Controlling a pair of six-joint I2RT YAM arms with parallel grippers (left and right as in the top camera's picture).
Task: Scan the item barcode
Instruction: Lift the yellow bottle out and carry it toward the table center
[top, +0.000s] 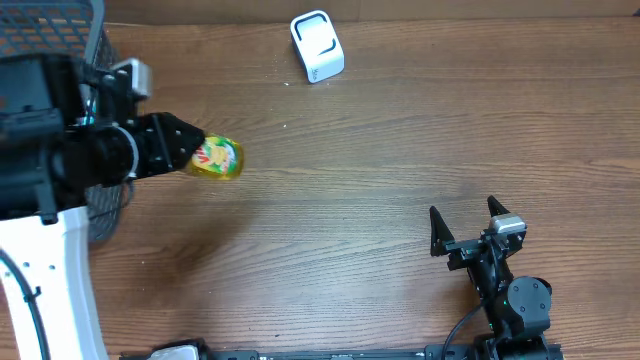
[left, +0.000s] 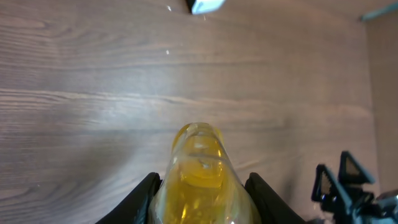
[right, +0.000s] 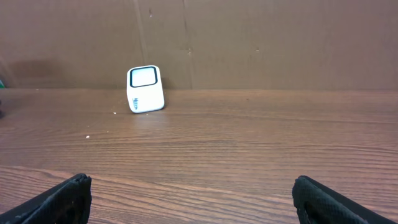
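Brown wooden table (top: 350, 200), our left gripper (top: 190, 152) clenched on a yellow bottle (top: 220, 158) at the left side, well apart from the white scanner (top: 317, 46) by the far edge, our right gripper (top: 465, 215) spread wide, empty

Yellow labelled bottle (top: 218, 158), tilted downward; white scanner (top: 317, 46) upright, well apart.

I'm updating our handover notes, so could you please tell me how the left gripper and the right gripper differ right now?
The left gripper is shut on a yellow bottle; the right gripper stands wide open and empty. The left gripper slants down toward the table; the right gripper points toward its far edge. Both are black, two-fingered, and well away from the white scanner.
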